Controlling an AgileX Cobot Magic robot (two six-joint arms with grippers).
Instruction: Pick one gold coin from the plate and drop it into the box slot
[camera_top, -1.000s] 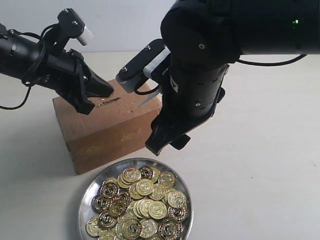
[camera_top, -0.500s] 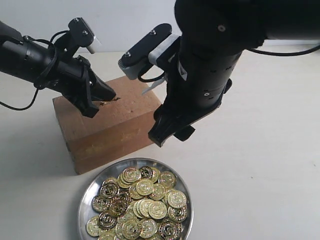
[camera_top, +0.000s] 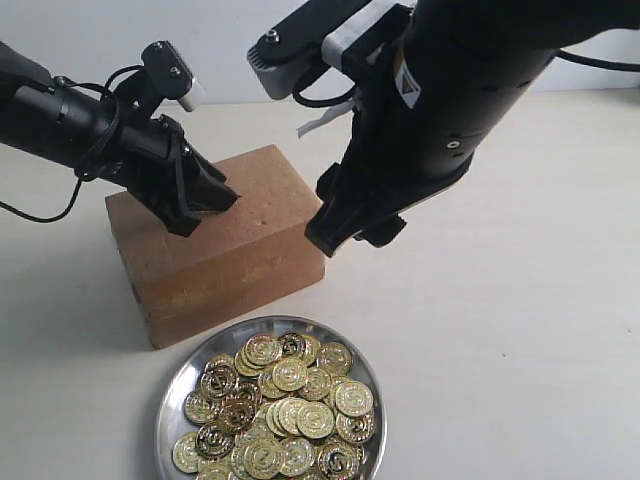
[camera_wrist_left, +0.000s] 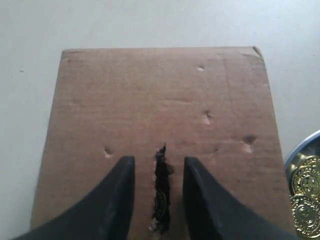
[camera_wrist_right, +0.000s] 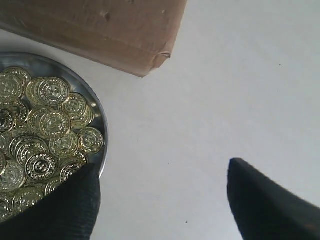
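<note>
Coin (camera_wrist_left: 159, 201): gold glint edge-on inside slot (camera_wrist_left: 161, 175), partly sunk, not gripped. Slot cut in top face of box (camera_top: 235, 265). Box on tabletop (camera_top: 500, 350), left part, toward rear edge. L gripper (camera_wrist_left: 159, 160) low over slot, jaws partway apart, one finger each side of slit, nothing held. R gripper (camera_wrist_right: 163, 165) above bare tabletop by box's near-right corner, jaws wide, empty. Plate (camera_top: 172, 395) w/ coin pile (camera_top: 285, 400) just in front of box.

A matte off-white worktop (camera_top: 520, 330) fills most of the scene, evenly lit, with soft grey shadows on it. Behind its far edge rises a plain pale wall (camera_top: 100, 30).
</note>
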